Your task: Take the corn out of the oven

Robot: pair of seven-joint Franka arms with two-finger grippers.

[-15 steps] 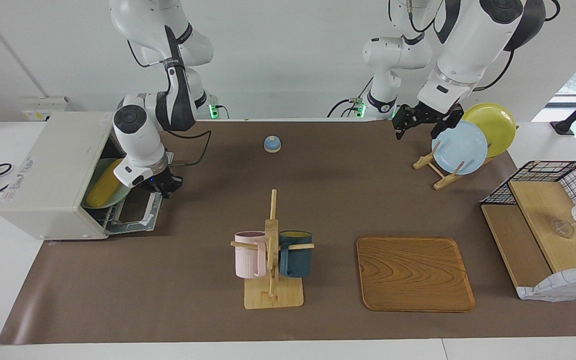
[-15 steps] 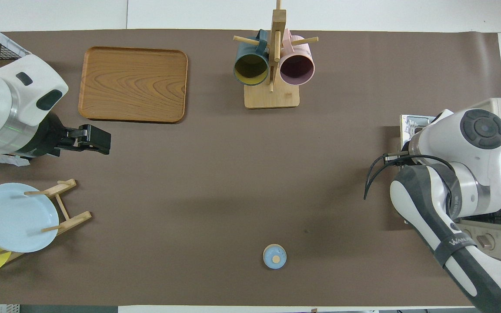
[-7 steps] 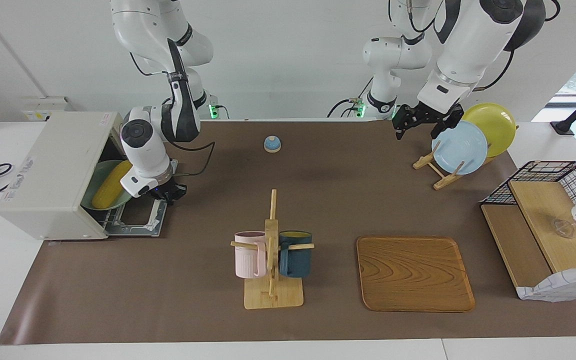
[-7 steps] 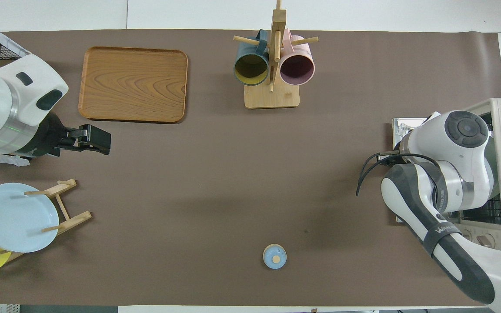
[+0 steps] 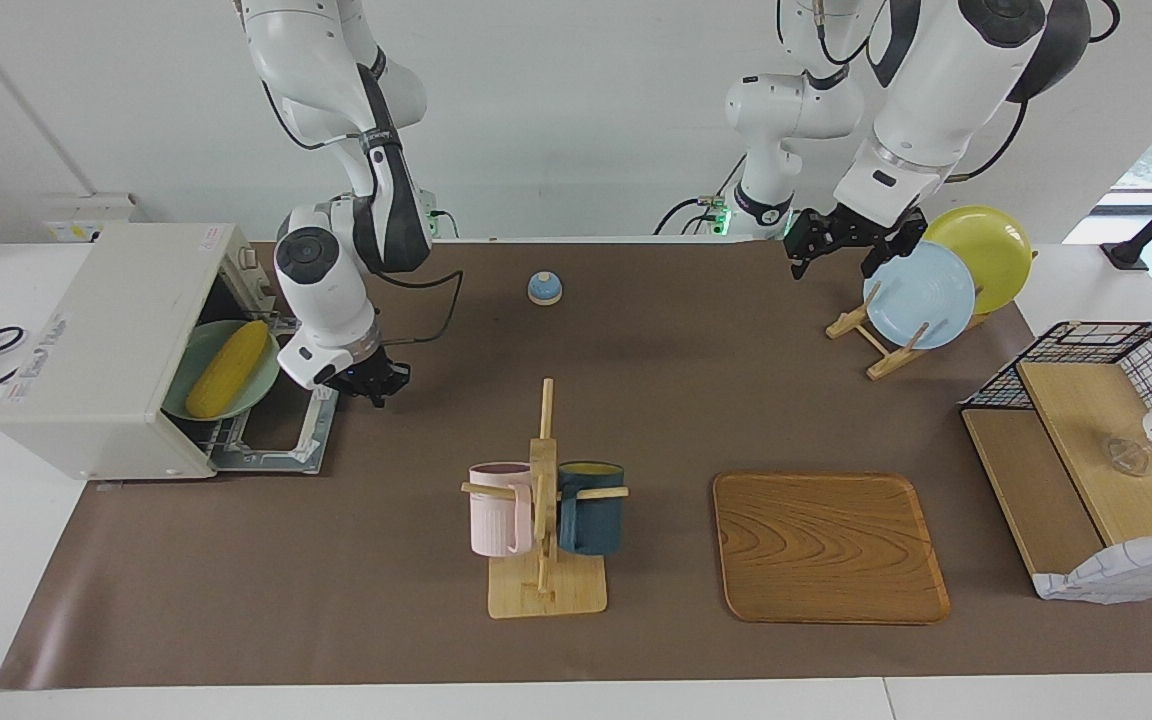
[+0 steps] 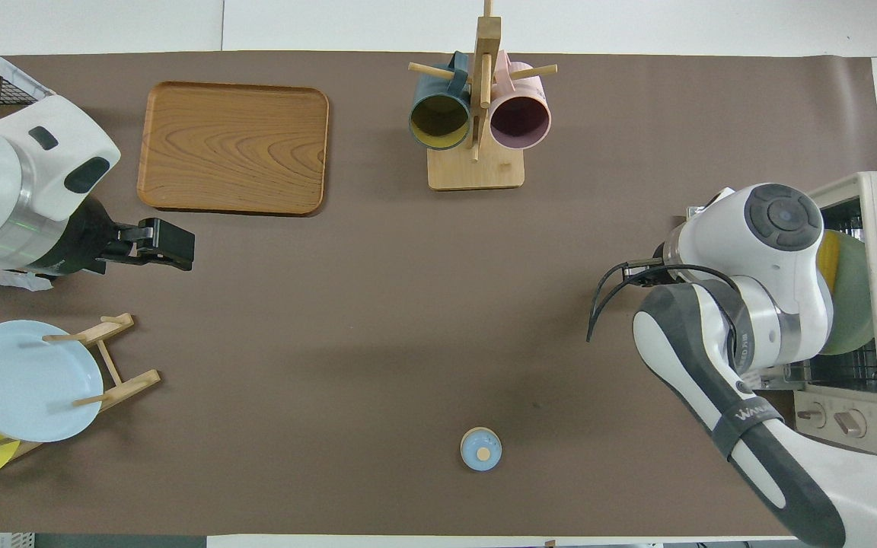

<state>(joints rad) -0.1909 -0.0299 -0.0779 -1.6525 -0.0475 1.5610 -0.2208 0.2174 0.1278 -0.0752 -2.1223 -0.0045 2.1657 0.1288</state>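
Right gripper point(image 5: 376, 388): its jaws look drawn together and you have nothing in them; it hangs low over the bench, just off the free edge of the oven door point(image 5: 281, 432), which lies dropped flat.

Corn point(image 5: 227, 369): you will find it on a green plate point(image 5: 266, 385) on the wire rack inside the oven point(image 5: 101, 350), at the right arm's end of the bench, untouched.

Left gripper point(image 5: 841, 243): jaws spread wide, empty, over the plate rack point(image 5: 881, 340) at the left arm's end; that arm waits.

Step in hand, as I judge it: door is open, corn not yet reached.

Next move, as I judge it: you need to open the right jaws, turn them toward the oven mouth, go in above the plate rim and close across the cob's middle. Watch the smooth, tapered cob; it may slip or roll.
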